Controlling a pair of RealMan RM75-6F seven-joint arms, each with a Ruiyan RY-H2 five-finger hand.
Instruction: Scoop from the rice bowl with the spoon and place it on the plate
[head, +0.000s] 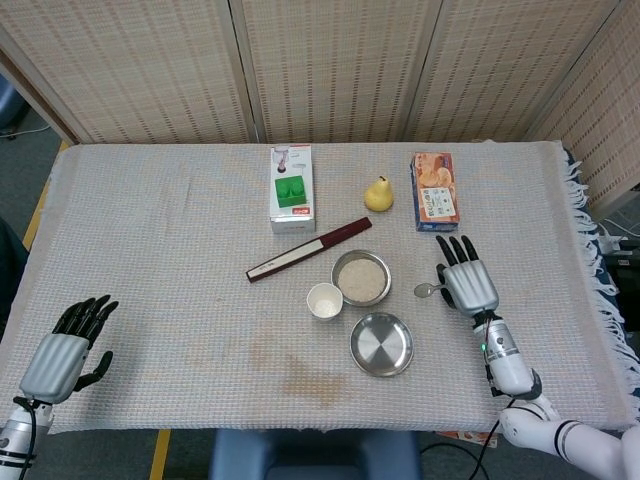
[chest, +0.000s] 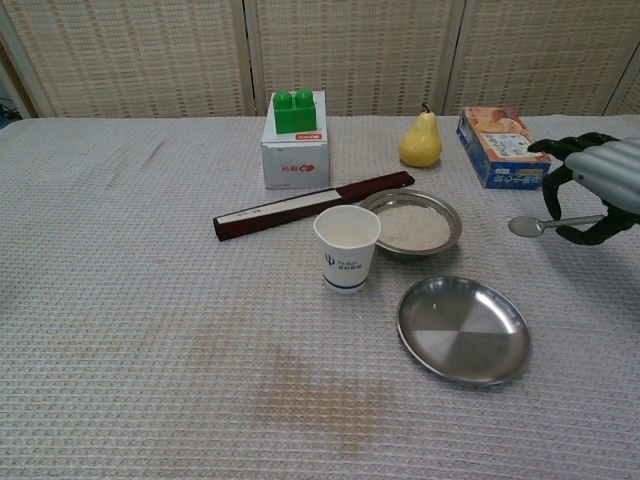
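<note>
At the far left, near the front edge of the table (head: 150, 250), the left hand (head: 62, 352) hovers with its fingers loosely apart and holds nothing. Further right, a white box (chest: 295, 152) with a green block on top stands at the back. In front of it lies a dark flat stick (chest: 312, 205), set at a slant. Its right end is just beside the rice bowl (chest: 412, 224). A paper cup (chest: 346, 247) stands upright close to the bowl on its left front side. The empty metal plate (chest: 463, 329) lies in front of the bowl, near it but apart. Behind the bowl there is a yellow pear (chest: 420, 140), and to the right of it a snack box (chest: 501, 146). At the far right, the right hand (chest: 600, 188) grips the spoon (chest: 545, 224) by the handle. The spoon is off the cloth, and its round end points left toward the bowl, well apart from it. Between spoon and bowl there is only bare cloth.
</note>
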